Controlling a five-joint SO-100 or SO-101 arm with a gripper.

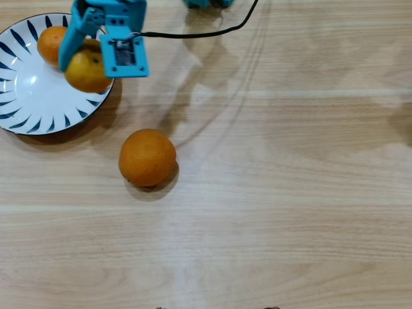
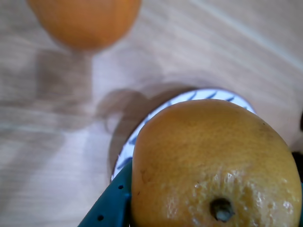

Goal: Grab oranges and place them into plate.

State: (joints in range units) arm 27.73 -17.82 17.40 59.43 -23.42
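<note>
Overhead view — yellower orange (image 1: 85, 72) between fingers (image 1: 69, 45)

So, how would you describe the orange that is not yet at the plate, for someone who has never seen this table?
In the overhead view, find the blue-striped white plate at the upper left of the wooden table. Just below and right of it, the large orange sits alone on bare wood. Unlike the yellower orange in the gripper, nothing touches it.
</note>
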